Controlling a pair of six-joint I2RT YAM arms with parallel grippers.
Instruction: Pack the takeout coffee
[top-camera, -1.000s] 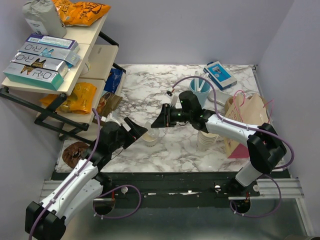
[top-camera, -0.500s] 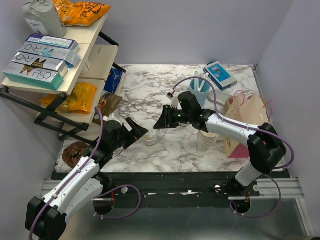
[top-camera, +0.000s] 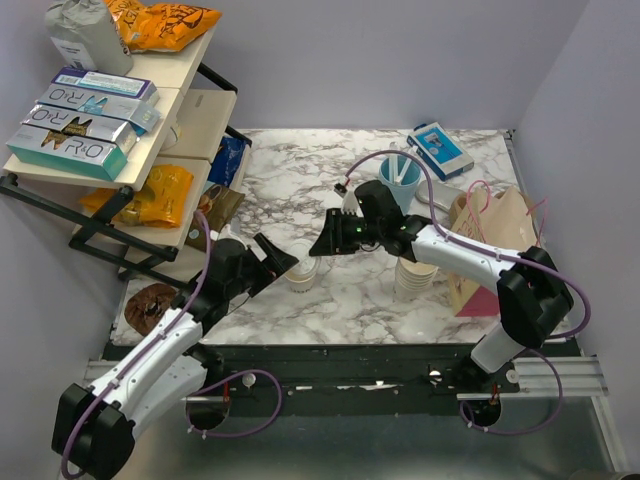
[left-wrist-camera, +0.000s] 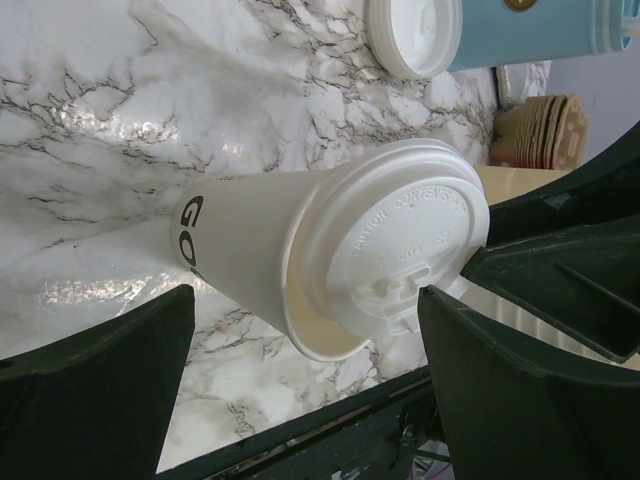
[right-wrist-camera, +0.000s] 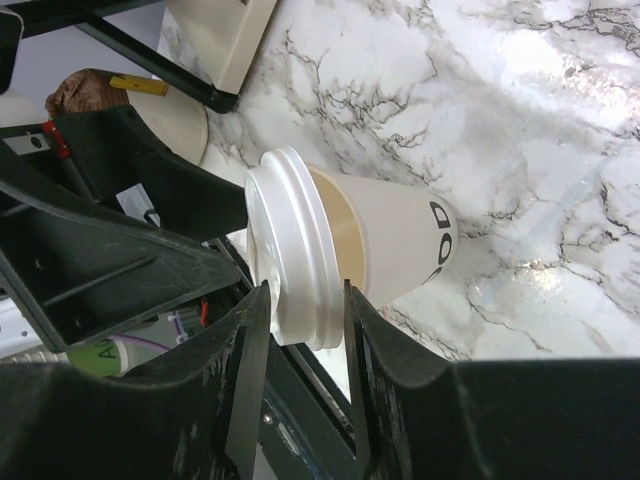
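The takeout coffee (top-camera: 303, 274) is a white paper cup (left-wrist-camera: 245, 250) with dark lettering, standing on the marble table (top-camera: 300, 180) near its front. Its white lid (right-wrist-camera: 290, 262) sits askew, and the cream inside of the cup shows under it (left-wrist-camera: 300, 320). My right gripper (top-camera: 328, 243) reaches in from the right. In the right wrist view the right gripper (right-wrist-camera: 300, 300) has a finger against each face of the lid's edge. My left gripper (top-camera: 278, 258) is wide open just left of the cup. In the left wrist view the left gripper (left-wrist-camera: 305, 300) has its fingers spread to either side of the cup, not touching it.
A stack of lidless paper cups (top-camera: 414, 278) and a brown paper bag (top-camera: 492, 235) stand at the right. A light-blue mug (top-camera: 402, 180) and a blue box (top-camera: 440, 148) sit at the back. A loose lid (left-wrist-camera: 415, 35) lies by the mug. Shelves (top-camera: 120, 130) of snacks stand on the left.
My left gripper has crept forward toward the cup. My right gripper has shifted slightly right and back with the lid. The cup has barely moved.
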